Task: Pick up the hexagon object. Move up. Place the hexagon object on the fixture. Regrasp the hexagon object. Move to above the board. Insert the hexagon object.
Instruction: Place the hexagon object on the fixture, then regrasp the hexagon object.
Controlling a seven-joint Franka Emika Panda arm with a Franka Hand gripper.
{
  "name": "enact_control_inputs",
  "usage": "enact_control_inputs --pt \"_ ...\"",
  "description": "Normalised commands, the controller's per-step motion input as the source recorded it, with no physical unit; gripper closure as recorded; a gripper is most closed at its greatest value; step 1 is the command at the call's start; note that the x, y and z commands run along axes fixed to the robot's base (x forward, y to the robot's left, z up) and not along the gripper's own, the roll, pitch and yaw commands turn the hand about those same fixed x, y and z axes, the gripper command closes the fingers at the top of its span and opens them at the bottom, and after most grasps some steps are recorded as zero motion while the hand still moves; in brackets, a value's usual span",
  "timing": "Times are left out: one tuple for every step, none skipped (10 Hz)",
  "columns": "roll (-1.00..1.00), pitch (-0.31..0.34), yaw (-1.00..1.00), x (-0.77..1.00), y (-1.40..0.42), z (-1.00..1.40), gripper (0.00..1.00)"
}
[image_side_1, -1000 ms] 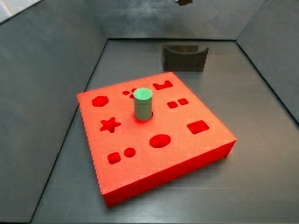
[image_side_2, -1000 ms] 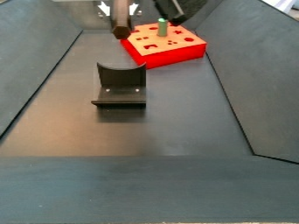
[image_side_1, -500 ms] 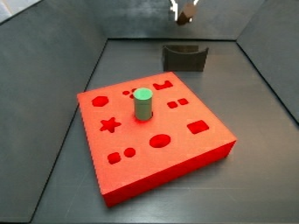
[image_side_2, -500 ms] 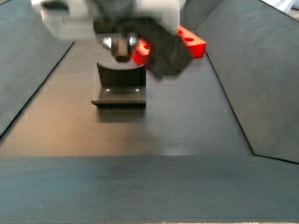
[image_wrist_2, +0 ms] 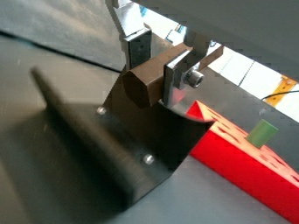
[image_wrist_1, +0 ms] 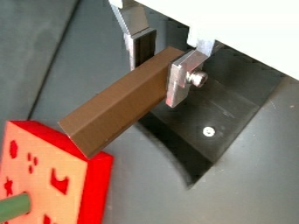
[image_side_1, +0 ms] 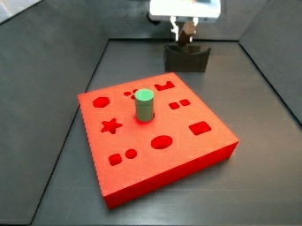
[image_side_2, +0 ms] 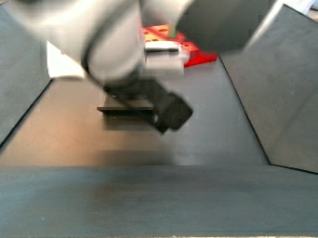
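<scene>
Right up close in both wrist views, I've got the jaws of the gripper clamped on one end of the hexagon object, a smooth dark brown faceted bar. It's hanging just above the fixture, I'd guess so it can be set in the notch. Further off sits the glossy red board with a green peg upright in it.

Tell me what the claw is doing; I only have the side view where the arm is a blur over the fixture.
Observer: In both wrist views the claw is shut on the hexagon object, a brown bar sticking out sideways from between the fingers.
Operator: Where is it relative to the fixture?
Observer: A side view shows the claw right over the fixture.
Operator: Is the board clear?
Observer: No, a green peg stands upright in the board.
</scene>
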Motion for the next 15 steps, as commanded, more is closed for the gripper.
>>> enact_control_inputs --pt "-0.22 0.029 -0.11 0.20 0.11 -1.00 1.00" --pt "-0.18 0.020 -0.10 0.20 0.11 -0.97 1.00" --pt "-0.16 0.013 -0.09 0.14 0.09 -0.67 1.00" --pt "-0.15 0.012 -0.09 0.12 0.08 -0.56 1.00" --pt "-0.12 0.004 -0.08 0.09 0.06 -0.46 1.00" --pt "0.00 0.000 0.00 0.00 0.00 0.00 0.00" --pt "-0.04 -0.021 0.02 0.00 0.00 1.00 0.00" --pt "-0.04 -0.019 0.03 -0.01 0.00 1.00 0.00" --pt "0.00 -0.003 0.04 -0.03 0.00 1.00 0.00" --pt "0.03 0.014 0.04 -0.03 -0.01 1.00 0.00" --pt "0.03 0.026 0.04 -0.04 0.00 1.00 0.00" --pt "0.04 0.052 0.03 -0.04 0.00 0.85 0.00" --pt "0.04 0.065 0.03 -0.04 0.00 0.73 0.00" --pt "0.04 0.084 0.01 -0.03 0.00 0.44 0.00" --pt "0.04 0.091 0.00 -0.03 0.00 0.32 0.00"
